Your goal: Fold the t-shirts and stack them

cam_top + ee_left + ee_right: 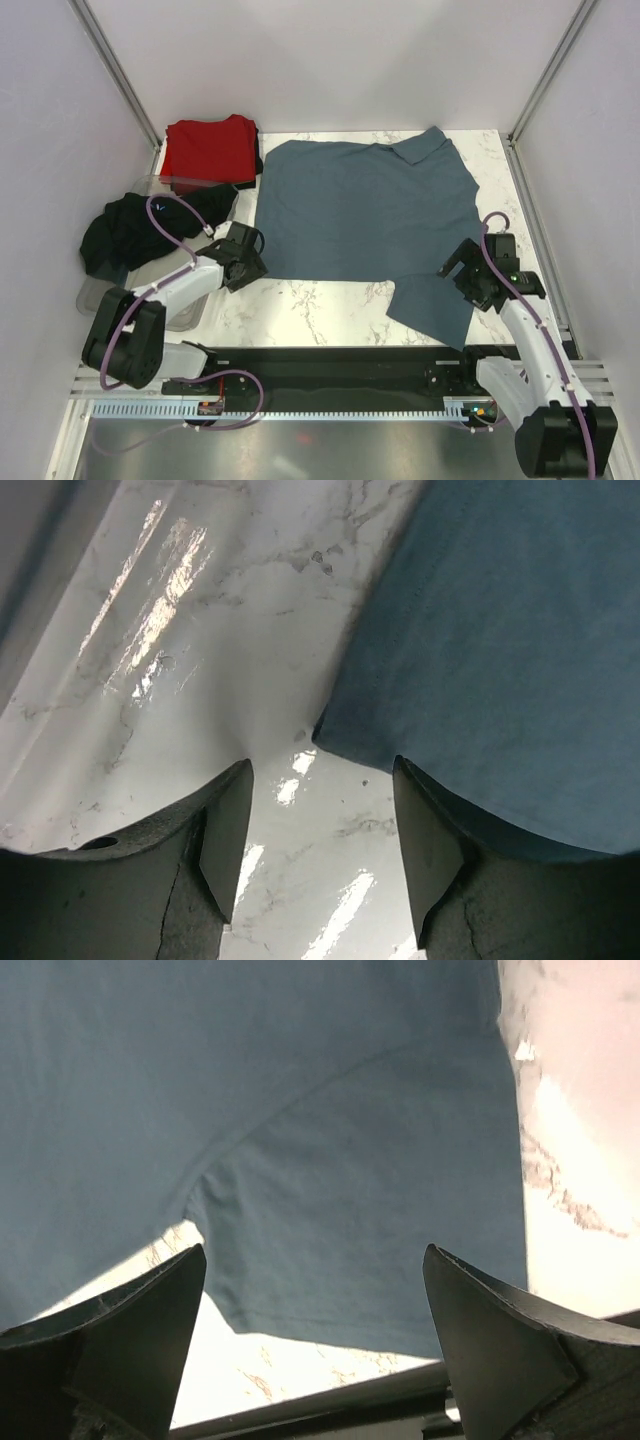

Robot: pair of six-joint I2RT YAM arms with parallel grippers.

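Both jaws stand apart and hold nothing. The left gripper (244, 260) is moderately spread at the near-left hem corner of the slate blue-grey t-shirt (360, 210), and the right gripper (462, 268) is wide over its near sleeve. I judge this a two-point pickup staged for folding (the shirt lies spread on the table (310, 305)). Only the overhead view shows the red t-shirt (208, 148) folded far-left and the black t-shirt (125, 232) crumpled at the tray (193, 312). Only the left wrist view shows the hem corner just ahead of the gap, ungripped.

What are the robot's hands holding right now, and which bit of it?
Nothing. Both sets of jaws stand open: the left gripper at the blue-grey t-shirt's near corner, the right gripper over its sleeve, neither pinching cloth.
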